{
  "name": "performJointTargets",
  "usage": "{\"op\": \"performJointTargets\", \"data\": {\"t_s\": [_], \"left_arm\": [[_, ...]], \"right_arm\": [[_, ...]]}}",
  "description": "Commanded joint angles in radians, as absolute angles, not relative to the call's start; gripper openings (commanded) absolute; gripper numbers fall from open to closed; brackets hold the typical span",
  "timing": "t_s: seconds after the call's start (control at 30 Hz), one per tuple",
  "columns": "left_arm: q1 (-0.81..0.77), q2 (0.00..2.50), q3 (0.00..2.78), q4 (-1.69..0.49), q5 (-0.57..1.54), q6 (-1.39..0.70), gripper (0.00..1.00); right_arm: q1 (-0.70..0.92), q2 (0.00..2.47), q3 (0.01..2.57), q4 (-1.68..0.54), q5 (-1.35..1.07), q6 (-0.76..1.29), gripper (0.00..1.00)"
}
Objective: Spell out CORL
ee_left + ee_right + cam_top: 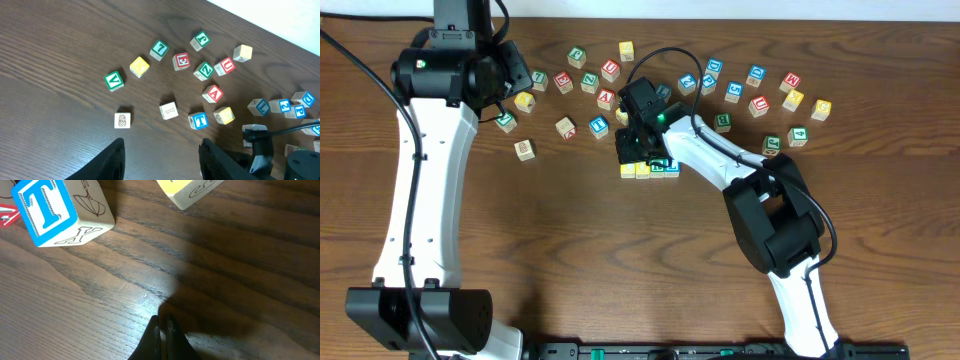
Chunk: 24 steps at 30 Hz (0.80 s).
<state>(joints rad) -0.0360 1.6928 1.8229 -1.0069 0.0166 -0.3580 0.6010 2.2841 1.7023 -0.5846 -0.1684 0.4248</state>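
Note:
A short row of letter blocks (649, 168) lies side by side at the table's middle; their letters are partly hidden by my right gripper. My right gripper (629, 143) hovers just behind that row. In the right wrist view its fingers (163, 326) are shut on nothing, low over bare wood, with a blue T block (47, 210) and a yellow block (190, 190) beyond them. My left gripper (506, 92) is at the back left, open and empty (162, 156) above the table.
Loose letter blocks are scattered along the back: a green V (114, 80), a yellow one (139, 66), a red E (181, 61), a green Z (203, 70), a red U (225, 66), a red A (213, 93) and more to the right (760, 104).

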Motion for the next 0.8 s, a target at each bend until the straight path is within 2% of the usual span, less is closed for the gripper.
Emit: {"op": "performJointTargets", "data": {"t_s": [0.0,0.43,0.67,0.77], "left_arm": [[-0.033,1.7,1.821,-1.009,0.008,-0.34,0.47],[-0.033,1.7,1.82,-1.037,0.008,-0.341,0.47],[-0.037,1.7,1.751,-1.063,0.019,-0.341,0.47],[-0.037,1.7,1.706,-1.062,0.02,-0.341,0.41]], "right_arm": [[0.611,2.284,1.701,-0.593,-0.171,0.416,0.01],[0.527,2.154,1.805,-0.669,-0.195,0.343,0.01],[0.438,2.035,1.805,-0.855,-0.194,0.343,0.01],[0.405,2.036,1.803,-0.96,-0.194,0.343,0.01]]}}
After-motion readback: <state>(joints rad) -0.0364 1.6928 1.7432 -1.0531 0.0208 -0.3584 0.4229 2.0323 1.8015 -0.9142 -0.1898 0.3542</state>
